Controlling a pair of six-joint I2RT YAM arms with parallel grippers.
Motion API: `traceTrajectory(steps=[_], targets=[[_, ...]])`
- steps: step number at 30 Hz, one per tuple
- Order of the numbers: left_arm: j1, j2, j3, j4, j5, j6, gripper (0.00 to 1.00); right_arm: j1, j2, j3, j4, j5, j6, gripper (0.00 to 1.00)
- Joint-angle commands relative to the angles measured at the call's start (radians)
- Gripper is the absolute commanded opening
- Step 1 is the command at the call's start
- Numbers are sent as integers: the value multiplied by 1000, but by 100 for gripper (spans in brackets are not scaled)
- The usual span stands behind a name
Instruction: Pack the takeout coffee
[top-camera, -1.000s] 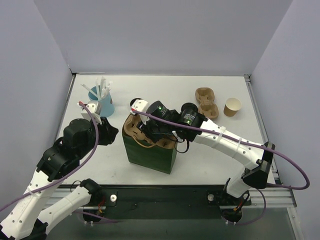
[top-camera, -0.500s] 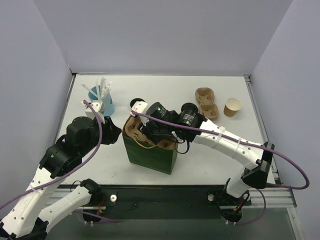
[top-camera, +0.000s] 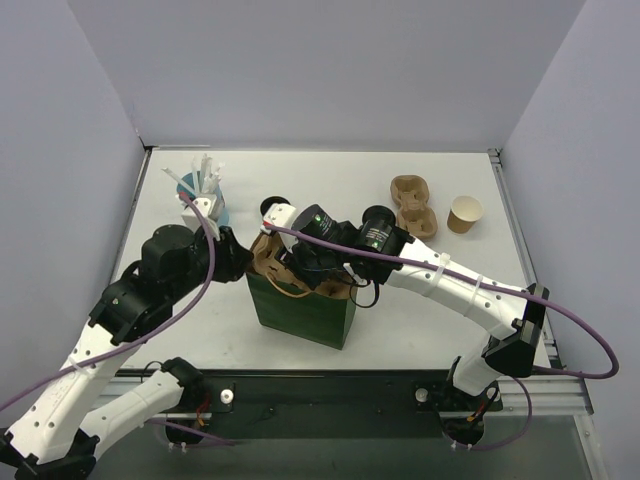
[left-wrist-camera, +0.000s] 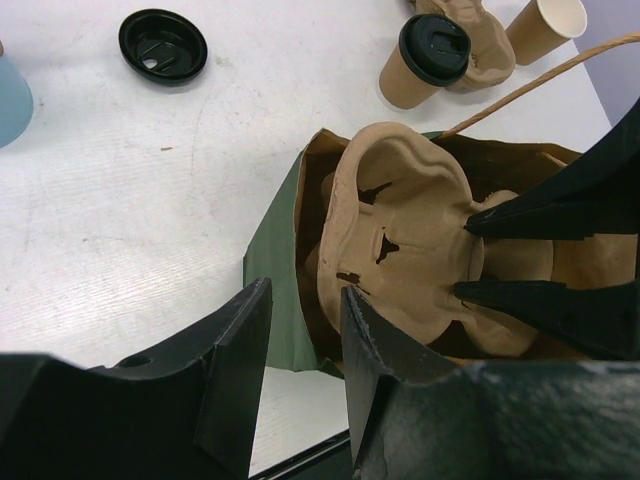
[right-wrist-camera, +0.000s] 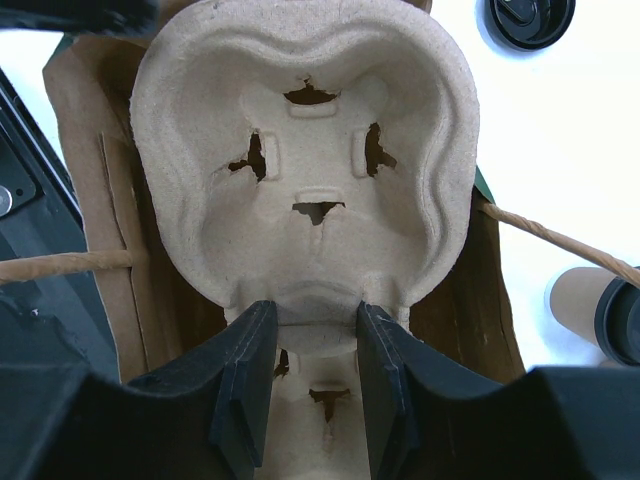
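The takeout coffee (left-wrist-camera: 425, 65), a tan cup with a black lid, stands on the table beyond the green paper bag (top-camera: 300, 310); the right arm partly hides it in the top view. My right gripper (right-wrist-camera: 312, 330) is shut on the middle ridge of a brown pulp cup carrier (right-wrist-camera: 310, 150), holding it tilted in the bag's mouth. My left gripper (left-wrist-camera: 305, 290) is open at the bag's left wall (left-wrist-camera: 268, 300), which shows in the gap between its fingers; I cannot tell if they touch it.
A loose black lid (left-wrist-camera: 163, 45) lies behind the bag. The blue cup of white straws (top-camera: 205, 195) stands at the back left. A second pulp carrier (top-camera: 413, 205) and an open paper cup (top-camera: 464, 213) sit at the back right.
My left arm has moved right and forward, up to the bag's left side, and its jaws have widened slightly. The right gripper and carrier have stayed still.
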Motion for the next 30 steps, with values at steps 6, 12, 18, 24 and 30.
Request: traceTrajectory(steps=[6, 12, 18, 24, 30], targets=[[5, 44, 2, 66, -7, 34, 32, 8, -15, 22, -46, 2, 15, 27], [5, 24, -17, 78, -5, 34, 26, 6, -15, 7, -55, -7, 16, 27], [5, -4, -32, 78, -17, 34, 33, -3, 5, 11, -88, -40, 21, 26], [5, -1, -29, 72, -21, 47, 35, -3, 39, 13, -109, -63, 23, 26], [5, -14, -35, 86, -2, 49, 35, -6, 74, 20, -117, -66, 23, 26]])
